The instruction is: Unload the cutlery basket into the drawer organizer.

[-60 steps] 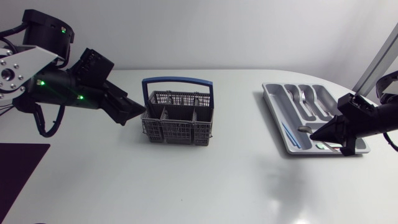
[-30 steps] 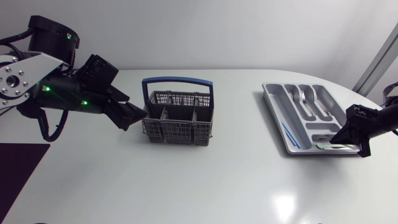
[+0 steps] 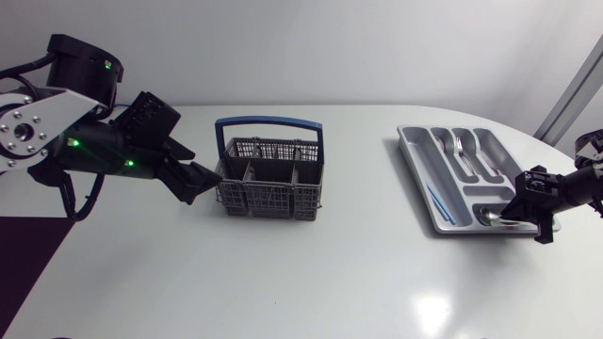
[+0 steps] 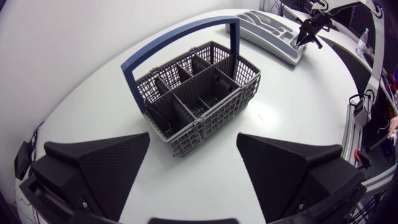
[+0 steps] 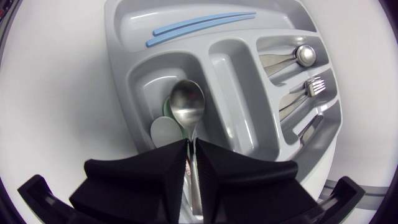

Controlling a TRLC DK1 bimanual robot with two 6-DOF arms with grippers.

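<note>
Smooth white round-edged table [image 3: 311, 282]

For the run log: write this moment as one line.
left tool open, facing basket | right tool shut on spoon | spoon bowl in organizer

Basket [image 3: 268, 199] centre-left, organizer [image 3: 413, 162] far R w/ spoon [image 5: 188, 104] in its front compartmt

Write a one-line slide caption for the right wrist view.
Right pincer grips a spoon whose bowl is in the organizer's small compartment.
</note>
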